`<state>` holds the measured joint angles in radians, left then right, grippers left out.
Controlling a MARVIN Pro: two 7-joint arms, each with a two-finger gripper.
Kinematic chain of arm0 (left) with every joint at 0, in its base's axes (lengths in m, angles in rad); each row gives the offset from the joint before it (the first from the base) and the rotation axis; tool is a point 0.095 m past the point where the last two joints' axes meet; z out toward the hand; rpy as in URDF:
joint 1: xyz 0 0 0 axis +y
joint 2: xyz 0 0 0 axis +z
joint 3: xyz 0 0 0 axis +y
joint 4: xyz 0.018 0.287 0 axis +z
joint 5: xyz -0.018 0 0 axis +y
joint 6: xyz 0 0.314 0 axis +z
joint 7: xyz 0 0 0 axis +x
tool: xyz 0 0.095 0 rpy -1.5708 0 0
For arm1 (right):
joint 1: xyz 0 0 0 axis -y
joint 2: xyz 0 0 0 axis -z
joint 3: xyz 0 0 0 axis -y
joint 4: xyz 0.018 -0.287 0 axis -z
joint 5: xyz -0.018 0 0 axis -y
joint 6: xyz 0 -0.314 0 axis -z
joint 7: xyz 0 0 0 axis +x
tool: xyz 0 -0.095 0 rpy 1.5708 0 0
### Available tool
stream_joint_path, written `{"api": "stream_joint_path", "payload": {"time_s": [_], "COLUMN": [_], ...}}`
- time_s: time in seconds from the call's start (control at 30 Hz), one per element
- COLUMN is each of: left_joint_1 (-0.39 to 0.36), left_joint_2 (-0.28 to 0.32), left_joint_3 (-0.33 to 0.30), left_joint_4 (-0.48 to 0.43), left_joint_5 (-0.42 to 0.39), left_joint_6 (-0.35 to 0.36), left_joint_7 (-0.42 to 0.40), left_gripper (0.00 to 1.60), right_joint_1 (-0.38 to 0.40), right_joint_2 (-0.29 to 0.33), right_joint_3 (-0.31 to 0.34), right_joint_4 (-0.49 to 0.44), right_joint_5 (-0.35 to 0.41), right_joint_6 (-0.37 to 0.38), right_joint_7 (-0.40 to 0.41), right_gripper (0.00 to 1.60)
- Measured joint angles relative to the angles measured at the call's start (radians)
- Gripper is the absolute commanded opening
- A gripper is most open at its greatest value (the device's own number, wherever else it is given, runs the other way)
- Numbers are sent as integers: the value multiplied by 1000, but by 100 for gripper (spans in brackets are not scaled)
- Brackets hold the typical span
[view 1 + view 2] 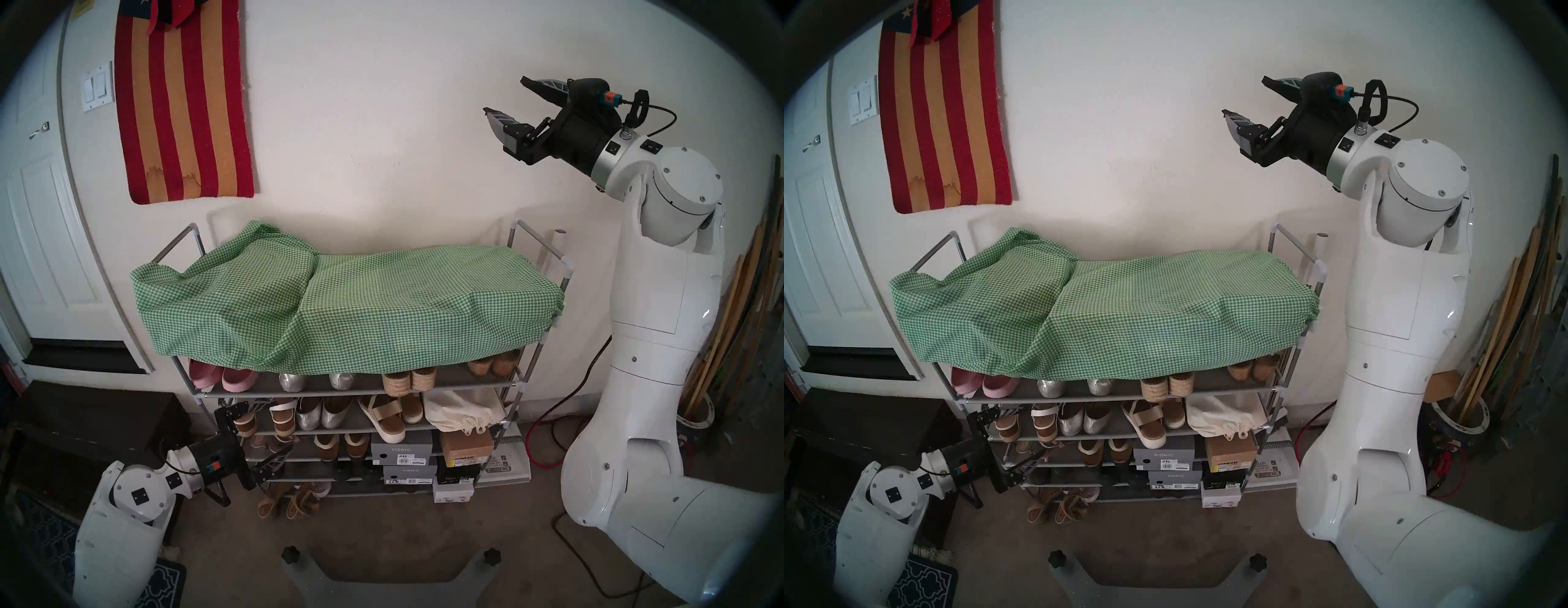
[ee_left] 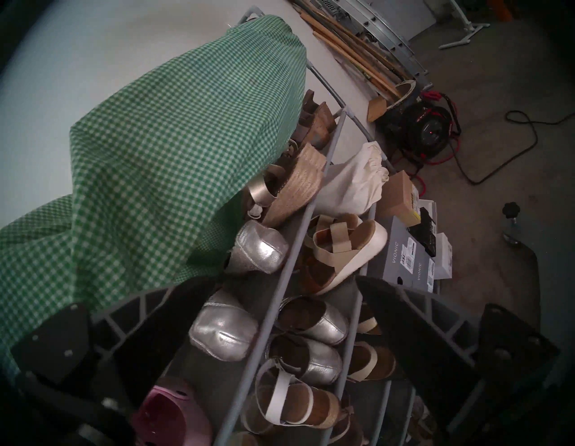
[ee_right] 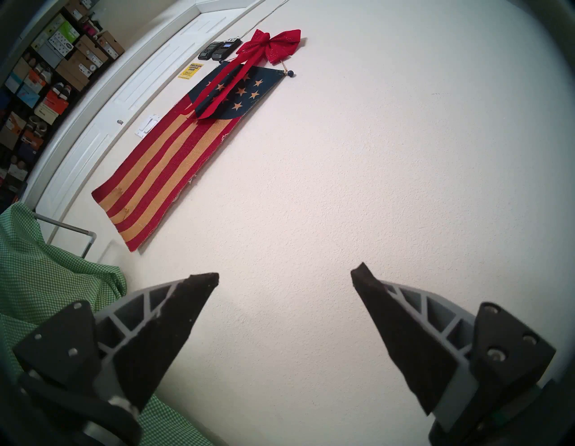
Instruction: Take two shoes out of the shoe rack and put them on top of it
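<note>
The two metallic silver ballet flats sit heels-out and slightly apart on the shelf just under the top tier, one (image 1: pixel 292 381) left of the other (image 1: pixel 341 379), their toes hidden beneath the hanging hem of a green-and-white gingham cloth (image 1: pixel 360 305). At far left, the left gripper (image 2: pixel 286 279) sits low at the rack's left end, jaws spread wide and empty. The tall grey tube shoe rack (image 1: pixel 515 384) stands against the wall, its top draped by that cloth. At right, the right gripper (image 1: pixel 505 95) hangs high above the rack, jaws apart, holding nothing.
</note>
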<state>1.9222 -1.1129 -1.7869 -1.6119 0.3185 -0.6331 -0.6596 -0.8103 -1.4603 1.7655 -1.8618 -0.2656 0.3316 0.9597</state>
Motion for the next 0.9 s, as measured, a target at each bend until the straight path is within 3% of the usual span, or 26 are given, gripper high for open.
{"api": "stream_joint_path", "payload": {"time_s": [0.43,0.9], "left_joint_1": [-130,-200], "left_joint_2": [-28,-39], "left_joint_3": [46,70], "left_joint_4": [155,232], "left_joint_5": [127,172], "left_joint_6": [-9,-42], "left_joint_7": [83,126], "left_gripper": [160,160], "right_joint_1": [0,0], "right_joint_2": [0,0], "right_joint_3": [0,0], "right_joint_4": [0,0], "right_joint_5": [0,0], "right_joint_6": [0,0], "right_joint_7": [0,0], "right_gripper": [160,160]}}
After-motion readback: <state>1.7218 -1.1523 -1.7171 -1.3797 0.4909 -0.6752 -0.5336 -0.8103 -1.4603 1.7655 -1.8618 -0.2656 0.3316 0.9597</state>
